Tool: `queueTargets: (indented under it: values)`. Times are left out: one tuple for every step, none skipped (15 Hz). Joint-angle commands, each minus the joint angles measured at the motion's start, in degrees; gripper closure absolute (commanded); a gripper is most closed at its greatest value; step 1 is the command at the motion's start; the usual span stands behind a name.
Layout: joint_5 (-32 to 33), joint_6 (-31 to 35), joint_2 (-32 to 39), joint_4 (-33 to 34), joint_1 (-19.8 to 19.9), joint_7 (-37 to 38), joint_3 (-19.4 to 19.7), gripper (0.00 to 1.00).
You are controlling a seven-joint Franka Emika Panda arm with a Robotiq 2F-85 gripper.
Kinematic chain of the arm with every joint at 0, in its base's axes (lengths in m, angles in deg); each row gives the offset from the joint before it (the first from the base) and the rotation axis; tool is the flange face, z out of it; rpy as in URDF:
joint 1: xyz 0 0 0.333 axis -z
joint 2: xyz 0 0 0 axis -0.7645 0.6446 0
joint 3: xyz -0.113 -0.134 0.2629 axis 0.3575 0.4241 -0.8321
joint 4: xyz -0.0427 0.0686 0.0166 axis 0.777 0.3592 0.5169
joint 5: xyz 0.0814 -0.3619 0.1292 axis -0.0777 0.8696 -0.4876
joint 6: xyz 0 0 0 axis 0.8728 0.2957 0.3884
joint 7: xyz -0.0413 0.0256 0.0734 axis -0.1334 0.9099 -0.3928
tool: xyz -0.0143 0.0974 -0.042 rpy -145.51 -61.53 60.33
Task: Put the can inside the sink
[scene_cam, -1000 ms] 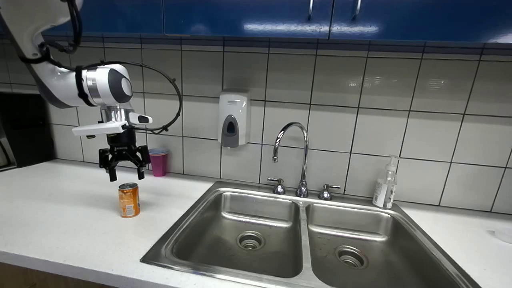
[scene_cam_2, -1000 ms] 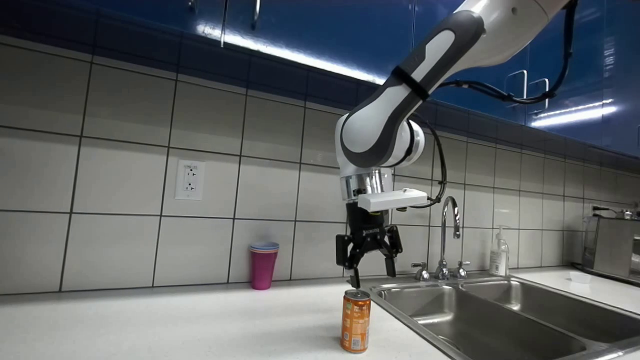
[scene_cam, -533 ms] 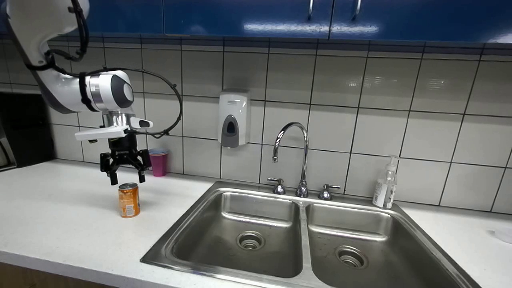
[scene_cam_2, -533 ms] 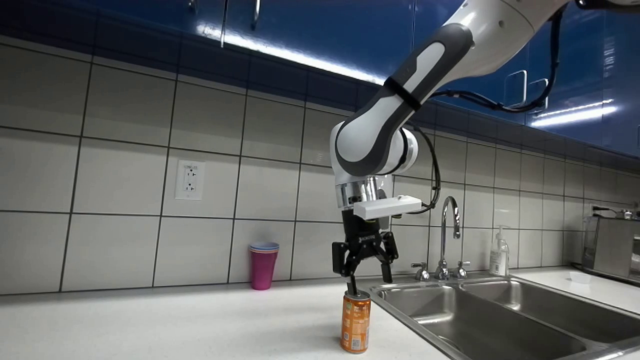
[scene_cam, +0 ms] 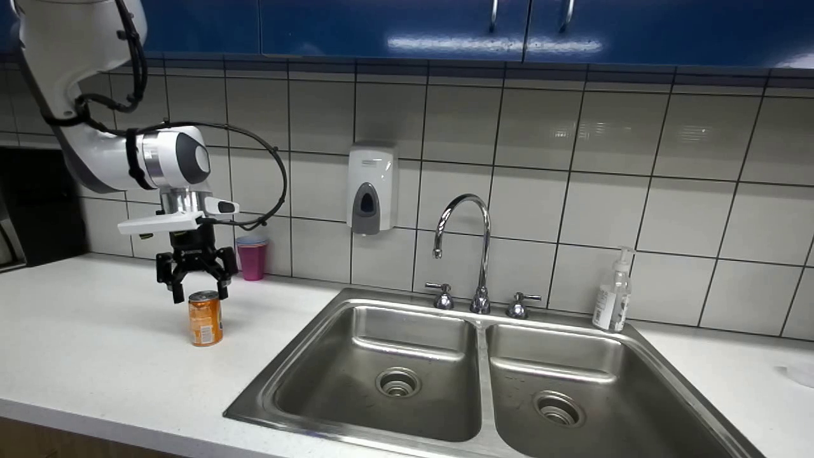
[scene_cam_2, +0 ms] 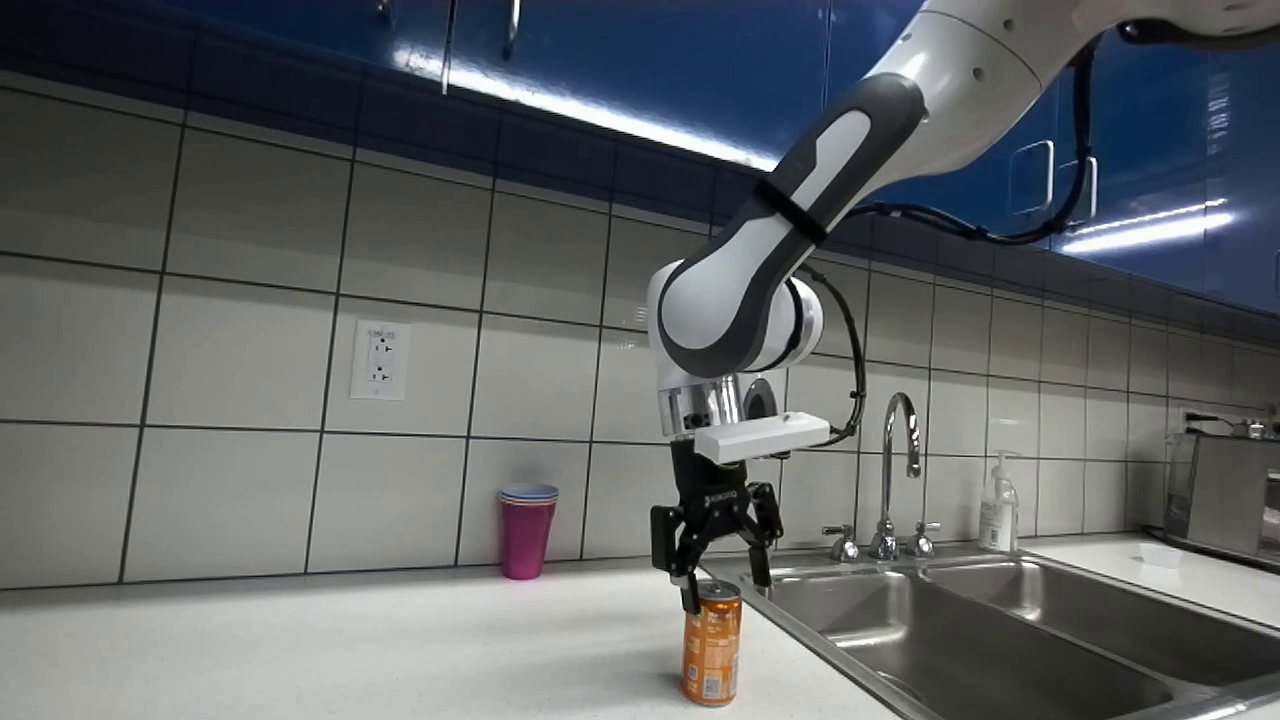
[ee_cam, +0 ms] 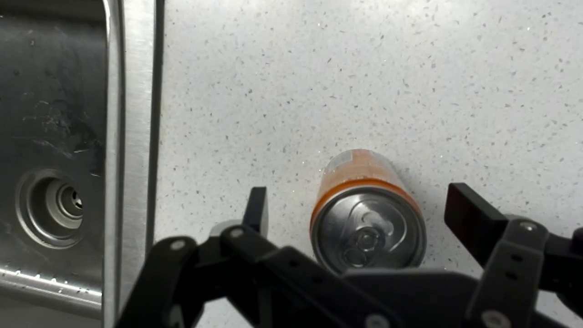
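Plainly, nothing is gripped: below the wide-spread gripper [scene_cam_2: 726, 592], at six o'clock in both exterior views, the can [scene_cam_2: 712, 652] is stood upright on the counter [scene_cam_2: 400, 650], long axis vertical, flanked by fingers [ee_cam: 256, 209] in the wrist view; some lowering seems needed.

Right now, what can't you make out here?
Can: print too small to read in both exterior views.
Pump bottle: label unreadably small in both exterior views.
Sink: front partly cut off by the bottom edge in an exterior view.
Arm: upper end cut off by the top edge in an exterior view.
Counter: partly hidden by the claw in the wrist view.
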Motion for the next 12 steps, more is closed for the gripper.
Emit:
queueTargets:
  values:
    - [1.11,1.62,1.44,0.66,-0.71,-0.93,1.35,0.0]
    - [1.15,2.02,1.98,0.82,-0.73,-0.96,1.54,0.0]
    - [1.13,2.24,2.37,0.94,-0.77,-1.06,1.69,0.0]
    - [1.19,2.65,2.89,1.1,-0.86,-1.2,1.76,0.0]
    - [1.27,2.93,3.4,1.36,-0.98,-1.24,1.82,0.0]
    - [1.1,3.07,3.86,1.68,-1.05,-1.41,1.8,0.0]
    - [0.96,3.25,4.28,1.96,-1.15,-1.44,1.81,0.0]
    - [0.95,3.23,4.71,2.34,-1.33,-1.39,1.87,0.0]
    - [0.95,3.19,5.07,2.64,-1.51,-1.4,1.96,0.0]
    - [0.88,3.11,5.43,3.03,-1.67,-1.41,2.04,0.0]
    - [0.66,2.8,5.82,3.51,-1.71,-1.6,2.06,0.0]
    - [0.6,2.79,6.12,3.83,-1.75,-1.7,2.12,0.0]
